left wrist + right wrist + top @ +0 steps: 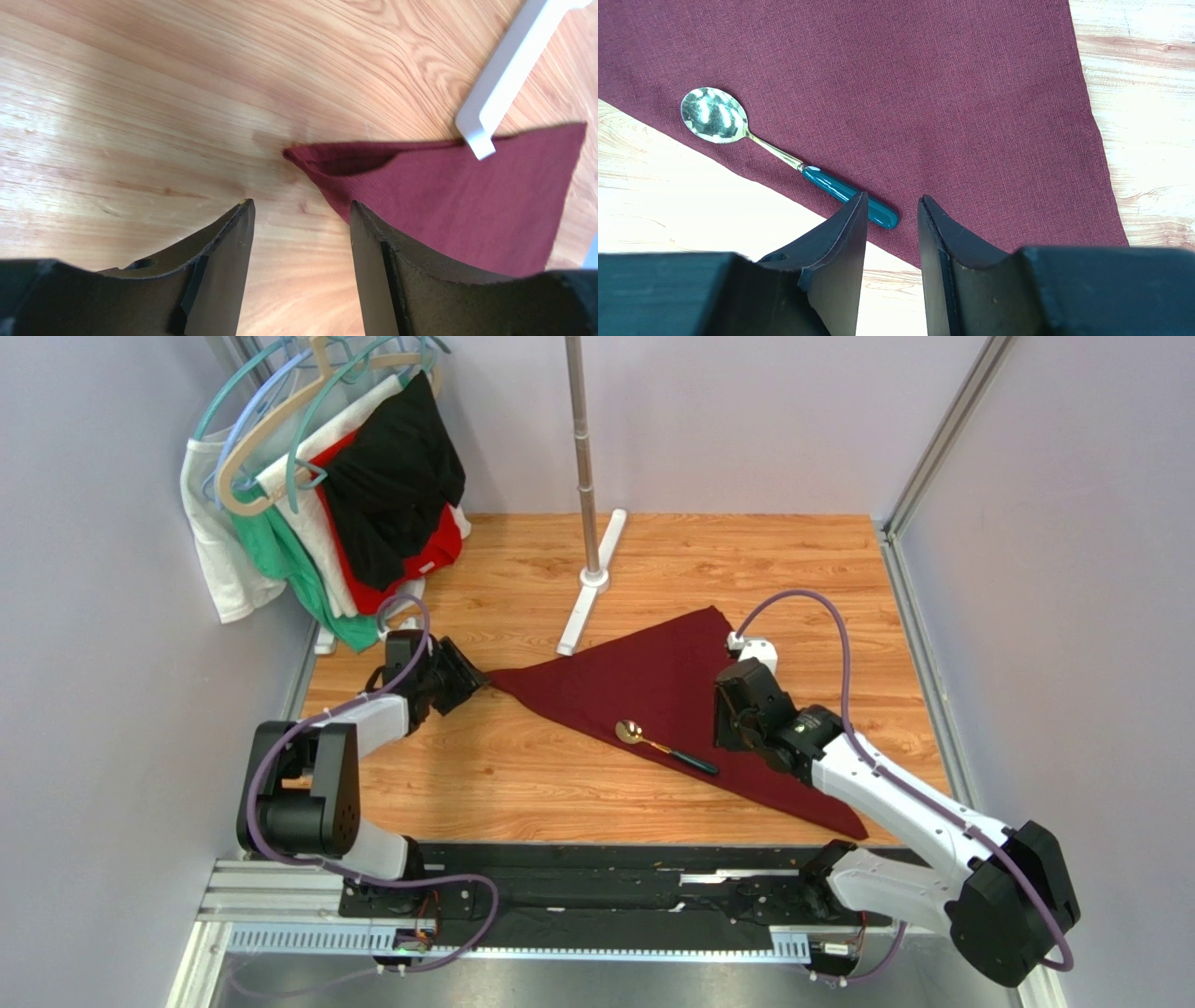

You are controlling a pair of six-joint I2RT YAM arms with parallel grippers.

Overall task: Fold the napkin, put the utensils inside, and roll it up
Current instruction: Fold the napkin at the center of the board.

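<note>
The dark maroon napkin point(673, 679) lies flat on the wooden table as a folded triangle, its long edge toward me. On it, close to that edge, rests the spoon point(666, 745), gold bowl to the left and dark handle to the right. My left gripper point(470, 681) is low at the napkin's left corner point(302, 155), open, with bare wood between its fingers point(235, 231). My right gripper point(730, 711) hovers open over the napkin point(934, 91). Its tips point(892, 199) are just past the end of the spoon's handle point(850, 196), gripping nothing.
Several garments on hangers point(337, 490) hang at the back left. A metal pole point(579, 434) rises from a white T-shaped foot point(589, 595), whose end point(502, 77) touches the napkin's far edge. Grey walls close the table on both sides.
</note>
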